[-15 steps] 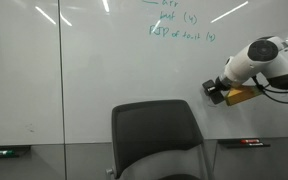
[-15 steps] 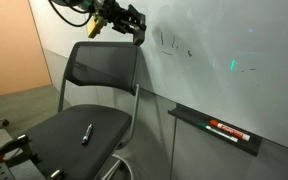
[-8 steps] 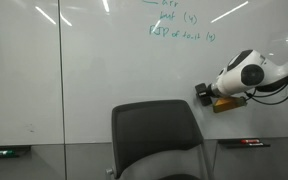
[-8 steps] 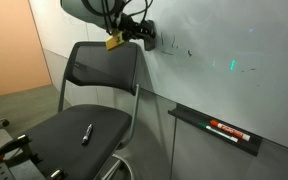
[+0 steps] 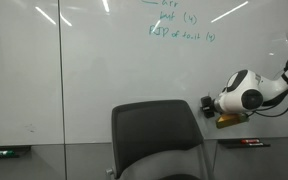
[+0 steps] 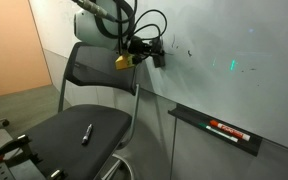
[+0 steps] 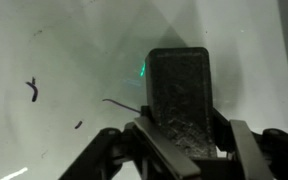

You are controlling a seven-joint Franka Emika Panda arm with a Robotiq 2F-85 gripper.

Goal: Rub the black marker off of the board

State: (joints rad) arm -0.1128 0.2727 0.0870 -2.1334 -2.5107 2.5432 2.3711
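**Operator:** How far along am I?

**Spotter:** In an exterior view your gripper point(image 5: 208, 103) is at the board point(image 5: 84, 80). It's just right of the chair point(image 5: 154, 130) and well below the green writing point(image 5: 180, 31). Nothing to wipe can be made out from there.

**Operator:** Does any exterior view show it?

**Spotter:** Yes. In an exterior view the black marker point(image 6: 189, 51) shows faintly just right of your gripper, so I judge the job unfinished. The cluster stretches left to right along the board.

**Operator:** And the wrist view?

**Spotter:** Your gripper is pinching an eraser point(image 7: 179, 80) between its fingers point(image 7: 239, 140). The eraser's long side stands upright in frame and its face is toward the board. Left of it you've got a curled stroke standing roughly upright, with a short dash nearer. A thin line runs sideways toward the eraser's left edge. All three look left to wipe, so I'd judge you need to go left.
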